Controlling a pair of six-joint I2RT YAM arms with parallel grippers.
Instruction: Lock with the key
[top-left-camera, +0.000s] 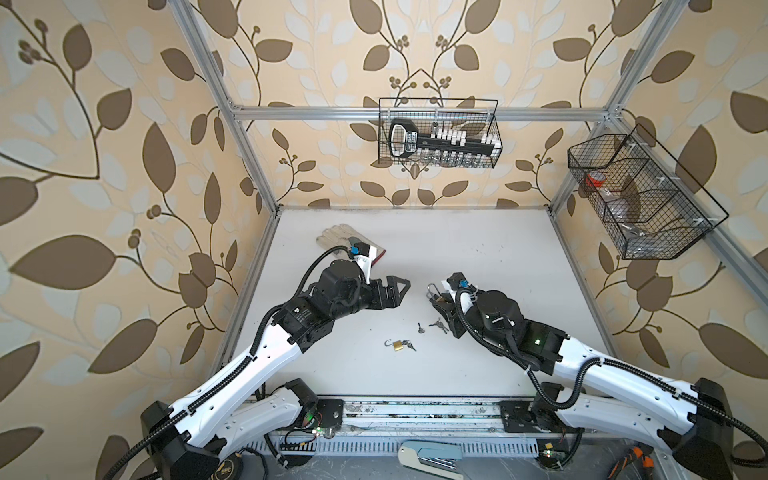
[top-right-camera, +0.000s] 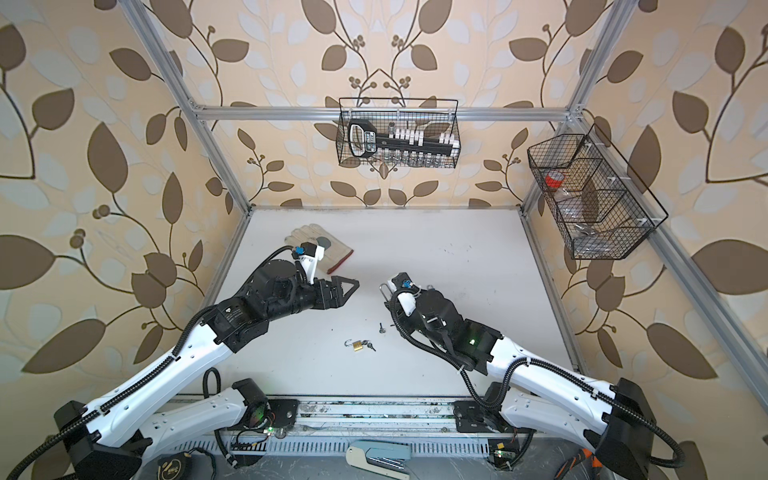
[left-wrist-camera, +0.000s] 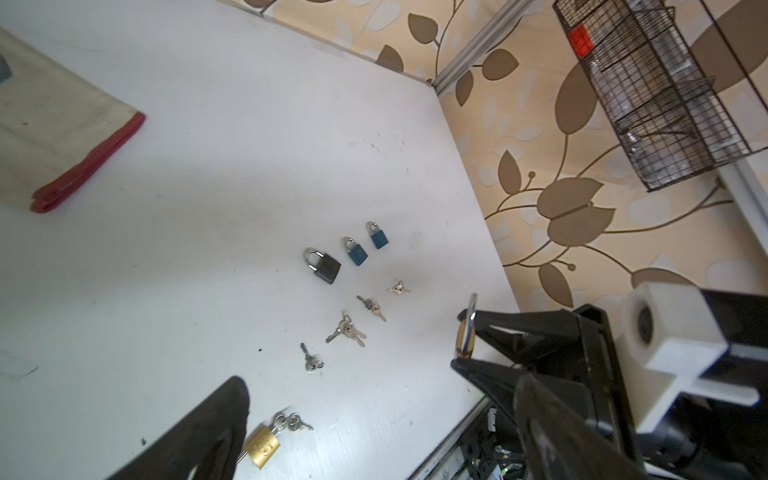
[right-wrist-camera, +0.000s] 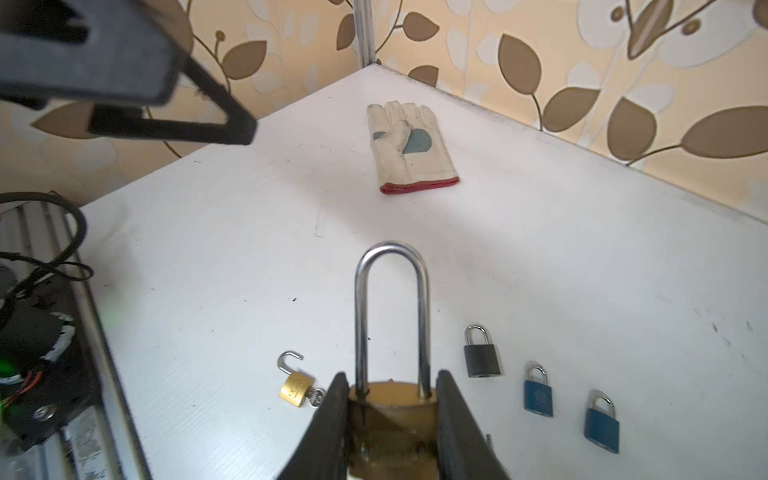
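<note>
Worktop (right-wrist-camera: 540, 249): white. Walls (top-left-camera: 104, 124): beige, brown and pale leaf pattern. Glove (right-wrist-camera: 409, 145): cream, grey patch, red cuff. Large padlock (right-wrist-camera: 390, 407): brass, silver shackle. Small padlock (right-wrist-camera: 296, 388): brass. Third padlock (right-wrist-camera: 481, 359): black. Padlock A (right-wrist-camera: 538, 397), padlock B (right-wrist-camera: 601, 428): blue.

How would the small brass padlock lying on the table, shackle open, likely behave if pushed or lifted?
The small brass padlock looks like solid metal, so probably stiff and heavy for its size. Lying flat, it should slide rather than roll. Its open shackle may swing, and the attached keys would likely dangle.
</note>
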